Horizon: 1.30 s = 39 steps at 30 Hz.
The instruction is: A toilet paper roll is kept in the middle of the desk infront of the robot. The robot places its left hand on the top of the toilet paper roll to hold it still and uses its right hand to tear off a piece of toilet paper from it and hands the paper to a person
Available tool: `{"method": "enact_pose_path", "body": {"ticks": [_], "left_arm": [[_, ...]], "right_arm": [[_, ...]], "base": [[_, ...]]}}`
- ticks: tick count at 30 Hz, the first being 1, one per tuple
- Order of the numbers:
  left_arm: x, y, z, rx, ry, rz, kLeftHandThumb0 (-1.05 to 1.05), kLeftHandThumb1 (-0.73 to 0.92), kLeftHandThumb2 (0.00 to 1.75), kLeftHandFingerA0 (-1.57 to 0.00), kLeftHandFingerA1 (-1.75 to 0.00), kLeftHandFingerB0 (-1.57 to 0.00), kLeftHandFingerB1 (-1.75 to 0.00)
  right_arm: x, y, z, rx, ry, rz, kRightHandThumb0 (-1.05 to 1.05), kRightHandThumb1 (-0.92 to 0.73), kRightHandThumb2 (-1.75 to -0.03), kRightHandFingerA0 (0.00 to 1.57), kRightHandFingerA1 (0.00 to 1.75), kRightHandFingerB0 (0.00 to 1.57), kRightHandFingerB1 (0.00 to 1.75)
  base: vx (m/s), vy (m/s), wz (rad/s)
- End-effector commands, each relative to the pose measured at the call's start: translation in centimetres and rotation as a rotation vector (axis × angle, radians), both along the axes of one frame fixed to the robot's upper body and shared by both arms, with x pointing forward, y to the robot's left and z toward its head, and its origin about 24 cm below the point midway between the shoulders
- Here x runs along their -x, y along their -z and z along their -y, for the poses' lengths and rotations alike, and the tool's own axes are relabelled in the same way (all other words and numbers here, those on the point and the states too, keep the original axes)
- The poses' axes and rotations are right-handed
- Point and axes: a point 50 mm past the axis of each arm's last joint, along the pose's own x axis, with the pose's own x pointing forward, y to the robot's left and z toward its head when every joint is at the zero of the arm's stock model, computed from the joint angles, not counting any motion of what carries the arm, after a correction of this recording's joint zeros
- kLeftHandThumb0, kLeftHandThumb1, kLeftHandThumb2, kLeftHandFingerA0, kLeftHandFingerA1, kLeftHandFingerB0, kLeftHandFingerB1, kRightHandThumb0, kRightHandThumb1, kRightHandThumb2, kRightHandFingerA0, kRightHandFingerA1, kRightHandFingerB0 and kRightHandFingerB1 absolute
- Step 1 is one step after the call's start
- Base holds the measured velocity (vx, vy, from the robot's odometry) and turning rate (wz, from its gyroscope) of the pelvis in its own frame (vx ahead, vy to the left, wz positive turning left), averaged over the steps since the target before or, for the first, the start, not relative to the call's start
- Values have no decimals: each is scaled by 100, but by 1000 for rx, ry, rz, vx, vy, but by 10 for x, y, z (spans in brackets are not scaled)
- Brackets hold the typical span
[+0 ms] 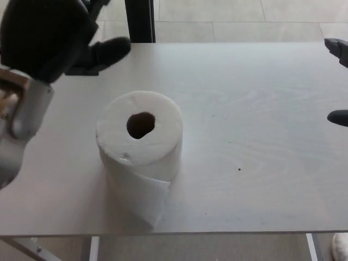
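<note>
The toilet paper roll (140,145) stood upright near the table's (261,136) front edge, left of centre, a loose tail hanging toward that edge. The left hand (46,38) hovered by the far left corner, empty, fingers (107,50) spread (no steadying needed). At the right edge, the right hand (338,81) showed two parted fingertips, holding nothing visible.

Beyond the pale counter (261,109) you see a light tiled floor (244,16), and a dark upright post (140,20) rises behind its far edge. A small dark speck (239,169) marks the countertop right of centre.
</note>
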Motion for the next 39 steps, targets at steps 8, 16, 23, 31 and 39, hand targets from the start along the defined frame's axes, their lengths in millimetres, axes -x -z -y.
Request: {"method": "enact_pose_path", "body": {"ticks": [8, 16, 23, 31, 39], "left_arm": [[202, 97, -211, 588, -668, -579, -105, 82, 122, 0, -49, 0, -36], [335, 190, -280, 713, -1250, -780, -105, 80, 120, 0, -44, 0, -26], [325, 205, -279, 836, -1274, -815, -101, 79, 116, 0, -44, 0, -26], [287, 207, -267, 916, -1199, -778, -85, 73, 111, 0, -51, 0, -36], [268, 229, -243, 1126, -1170, -793, -78, 71, 112, 0, -56, 0, -41]], "right_arm": [[139, -42, 169, -96, 633, 372, -93, -57, -78, 0, 0, 0, 11], [254, -51, 262, -156, 1148, 595, -98, -59, -92, 0, 20, 10, 25], [305, -6, 287, -139, 1367, 598, -73, -64, -73, 0, 11, 6, 38], [306, 55, 283, -178, 1473, 543, -80, -67, -103, 3, 48, 18, 50], [276, 95, 247, -25, 1267, 664, -59, -82, -64, 27, 86, 45, 61]], "base": [[0, 0, 0], [0, 0, 0], [0, 0, 0], [0, 0, 0], [0, 0, 0]]}}
